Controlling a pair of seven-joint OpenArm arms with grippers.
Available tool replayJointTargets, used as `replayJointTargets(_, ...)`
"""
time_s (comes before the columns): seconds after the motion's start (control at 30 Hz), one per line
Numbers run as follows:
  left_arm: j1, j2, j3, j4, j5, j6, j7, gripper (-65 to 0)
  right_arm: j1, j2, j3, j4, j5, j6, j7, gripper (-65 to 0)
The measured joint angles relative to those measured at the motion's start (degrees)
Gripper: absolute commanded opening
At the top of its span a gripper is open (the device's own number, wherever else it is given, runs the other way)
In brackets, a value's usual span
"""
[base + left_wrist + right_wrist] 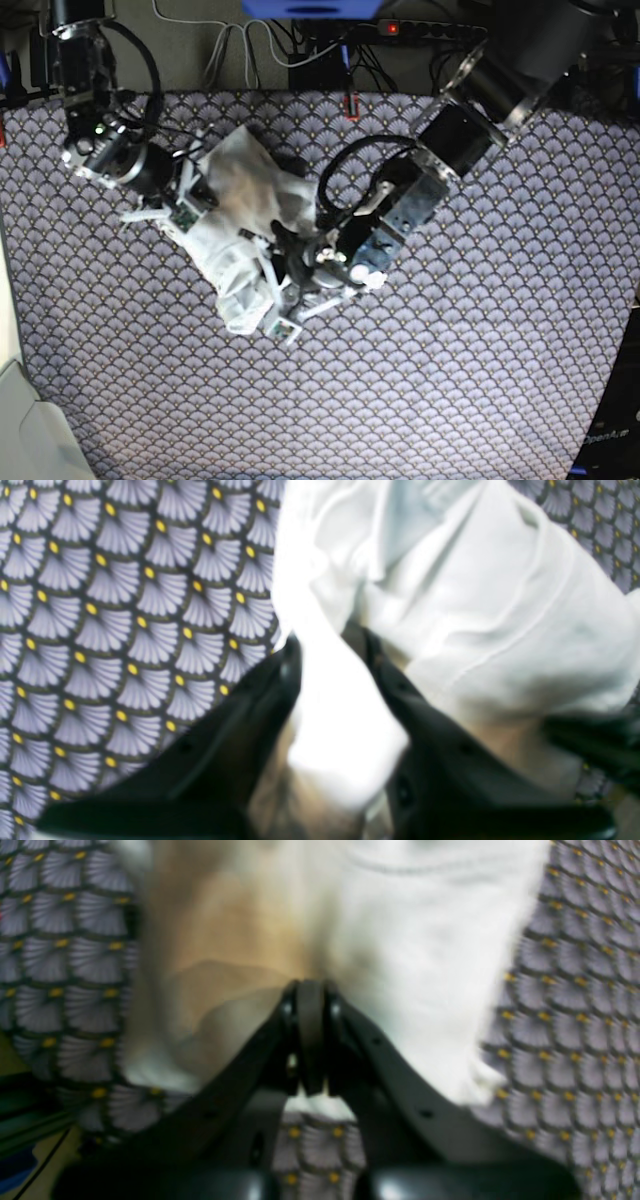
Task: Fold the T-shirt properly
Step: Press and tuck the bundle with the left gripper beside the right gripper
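Left wrist view: left gripper (325, 645) has both black fingers (240, 740) spread partway with a thick band of white cloth running down between them, so it reads as clamped on a bunched fold of the T-shirt (480, 620); rest of the garment piles toward 1 o'clock, creased, a greyish-blue shadow showing near 12, patterned table cover (100, 630) filling everything from 7 to 11. Right wrist view: blurry, right gripper (310, 1035) has its tips pressed nearly together with a sliver of white peeking out underneath, so it looks pinched on an edge of the shirt; cloth spreads from 10 to 2, tan-shadowed on the 10 side, bright white on the 2 side. Base view: T-shirt (240, 240) is a crumpled diagonal bundle left of centre on the cover (480, 380), right arm's gripper (185, 205) at the bundle's 10 o'clock end, left arm's gripper (285, 275) at its 4 o'clock end. My read: early stage, still the spread-out step, no fold formed. Next move likely needs both arms pulling apart along that 10–4 line and lifting slightly to shake the cloth flat, without losing either pinch. Shirt looks soft, limp, heavily wrinkled, layers doubled over.
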Motion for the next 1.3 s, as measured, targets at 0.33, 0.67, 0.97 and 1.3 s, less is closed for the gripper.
replayJointTargets(0.33,-2.7,5.9,9.8,-10.5,18.4,0.6,-1.7,-64.6,0.7,0.9,11.0,-4.3,-1.3,0.0,-1.0,-65.0)
replayJointTargets(0.67,-2.7,10.1,10.9,-13.4,34.6,-3.0,-3.9,-64.6,0.7,0.3,14.5,-4.3,-1.3,0.0,-0.5,-65.0)
replayJointTargets(0.97,-2.1,10.8,19.7,-13.4,47.3,-6.9,-5.1,-64.6,0.7,0.2,15.9,-4.3,-1.3,0.0,-0.5,-65.0)
replayJointTargets(1.3,-3.1,11.4,30.7,-19.0,49.5,-5.8,-9.8,-64.6,0.6,-0.7,15.9,-4.3,-1.1,0.0,-0.6,-65.0)
